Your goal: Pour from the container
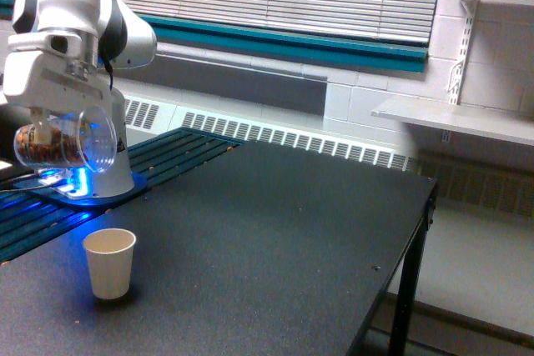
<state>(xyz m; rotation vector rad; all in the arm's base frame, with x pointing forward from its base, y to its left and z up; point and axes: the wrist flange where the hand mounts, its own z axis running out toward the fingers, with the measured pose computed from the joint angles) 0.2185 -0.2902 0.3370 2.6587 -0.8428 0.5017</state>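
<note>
The gripper (52, 114) is clamping the container (68, 141) nearly sideways above the paper cup (109, 262), whose small mouth is risking nuts spilling onto the table (275, 239).

container (62, 141) held sideways above paper cup (109, 263), cup on table (275, 231)

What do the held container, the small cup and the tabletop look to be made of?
The container: clear plastic by its look, glossy; brown nuts show through its wall.
The small cup: probably paper, matte off-white, opaque, with a rolled rim.
The tabletop: dark, matte and finely speckled, perhaps laminate or a rubbery coating; the view leaves that open.
</note>
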